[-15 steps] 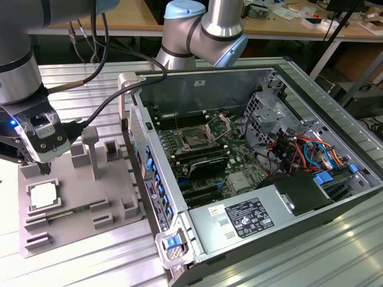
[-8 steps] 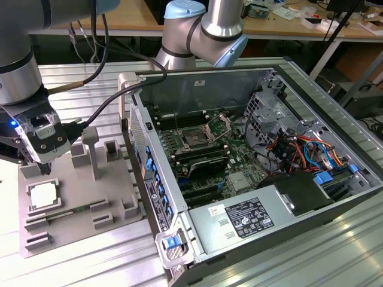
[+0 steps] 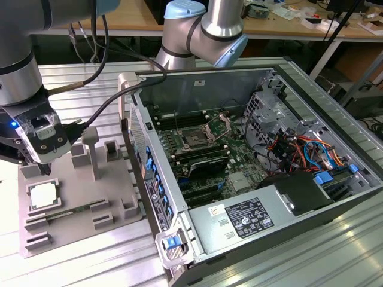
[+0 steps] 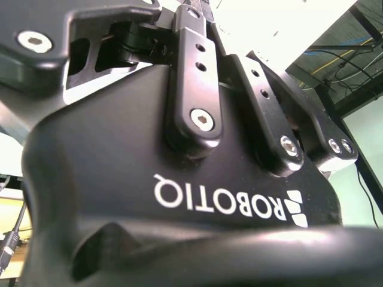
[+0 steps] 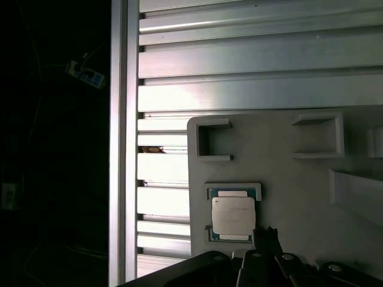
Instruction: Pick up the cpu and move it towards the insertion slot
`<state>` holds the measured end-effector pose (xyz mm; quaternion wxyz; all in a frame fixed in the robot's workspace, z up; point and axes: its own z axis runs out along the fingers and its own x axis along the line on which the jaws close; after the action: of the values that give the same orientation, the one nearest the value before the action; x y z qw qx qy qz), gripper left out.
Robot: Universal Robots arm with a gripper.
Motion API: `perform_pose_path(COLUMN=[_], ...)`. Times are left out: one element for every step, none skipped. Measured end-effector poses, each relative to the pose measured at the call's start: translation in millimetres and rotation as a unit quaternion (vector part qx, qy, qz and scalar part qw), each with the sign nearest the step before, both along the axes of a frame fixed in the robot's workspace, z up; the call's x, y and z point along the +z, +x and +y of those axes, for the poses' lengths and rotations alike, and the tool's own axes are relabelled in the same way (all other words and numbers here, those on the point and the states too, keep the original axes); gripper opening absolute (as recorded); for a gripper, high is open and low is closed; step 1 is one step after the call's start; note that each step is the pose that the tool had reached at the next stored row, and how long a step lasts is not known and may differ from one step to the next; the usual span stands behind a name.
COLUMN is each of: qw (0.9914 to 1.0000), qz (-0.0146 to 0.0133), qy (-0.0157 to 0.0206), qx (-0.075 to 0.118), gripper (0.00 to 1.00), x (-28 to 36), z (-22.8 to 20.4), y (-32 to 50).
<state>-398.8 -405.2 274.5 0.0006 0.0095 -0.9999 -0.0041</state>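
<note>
Gripper (image 3: 37, 164) hangs low over the grey fixture (image 3: 114, 191) at the exterior view's left, close by the cpu (image 3: 43, 195), which lies flat on that fixture. The hand is closed on nothing. My first wrist view looks straight down on the cpu (image 5: 233, 215), silvery top seated in its raised square frame, with dark gripper parts just beside one corner. The exterior view adds the insertion slot (image 3: 194, 140), well apart on the green board inside the open computer case (image 3: 203, 84). The second wrist view gives me the gripper's black body close up.
</note>
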Motion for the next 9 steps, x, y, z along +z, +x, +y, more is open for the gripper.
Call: perform_pose_path(qw=[1.00000,1.00000,1.00000,1.00000,1.00000,1.00000,1.00000,1.00000,1.00000], qz=[0.0000,0.0000,0.0000,0.0000,0.0000,0.0000,0.0000,0.0000,0.0000], qy=[0.0000,0.0000,0.0000,0.0000,0.0000,0.0000,0.0000,0.0000,0.0000], qx=[0.000,0.000,0.000,0.000,0.000,0.000,0.000,0.000,0.000], gripper=[0.11,0.11,0.11,0.11,0.11,0.11,0.11,0.11,0.11], x=[-0.2,-0.3,-0.4,-0.5,-0.7,-0.8,-1.0,-1.2,-1.3], z=[0.0,0.0,0.0,0.0,0.0,0.0,0.0,0.0,0.0], y=[0.0,0.0,0.0,0.0,0.0,0.0,0.0,0.0,0.0])
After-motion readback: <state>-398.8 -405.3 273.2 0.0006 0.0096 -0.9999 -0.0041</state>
